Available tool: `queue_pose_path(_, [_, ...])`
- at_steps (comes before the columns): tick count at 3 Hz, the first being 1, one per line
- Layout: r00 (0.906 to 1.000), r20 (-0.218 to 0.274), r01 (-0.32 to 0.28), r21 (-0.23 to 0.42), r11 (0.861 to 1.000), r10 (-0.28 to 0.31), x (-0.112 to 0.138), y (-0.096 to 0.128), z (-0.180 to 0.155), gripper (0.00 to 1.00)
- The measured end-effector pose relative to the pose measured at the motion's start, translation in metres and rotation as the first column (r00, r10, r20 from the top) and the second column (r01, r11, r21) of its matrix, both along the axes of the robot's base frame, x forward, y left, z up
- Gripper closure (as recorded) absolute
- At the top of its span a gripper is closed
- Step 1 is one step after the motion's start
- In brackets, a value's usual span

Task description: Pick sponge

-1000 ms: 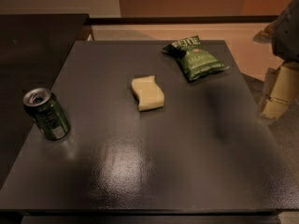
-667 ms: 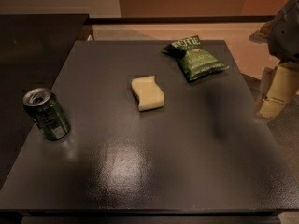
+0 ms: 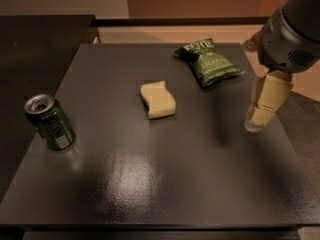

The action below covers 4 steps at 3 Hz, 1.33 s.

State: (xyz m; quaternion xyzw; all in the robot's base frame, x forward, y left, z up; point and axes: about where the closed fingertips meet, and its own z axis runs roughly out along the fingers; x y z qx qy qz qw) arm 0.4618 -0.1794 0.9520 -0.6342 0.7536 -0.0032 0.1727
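Approach is my step: gripper, fully open, hangs well right of the sponge, needing leftward travel.

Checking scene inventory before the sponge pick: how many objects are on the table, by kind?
sponge: 1
soda can: 1
chip bag: 1
Total: 3 on the table. The gripper hangs over the table's right edge, touching none of them.
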Motion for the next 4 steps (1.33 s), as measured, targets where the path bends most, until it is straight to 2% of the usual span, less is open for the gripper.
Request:
queue_pose_path(2, [0.9988,0.000,-0.050,0.028,0.998,0.050,0.032,0.037,-0.033,0.00])
queue_pose_path(4, [0.9965,-0.022,-0.080,0.051,0.995,0.081,0.066,0.075,-0.059,0.00])
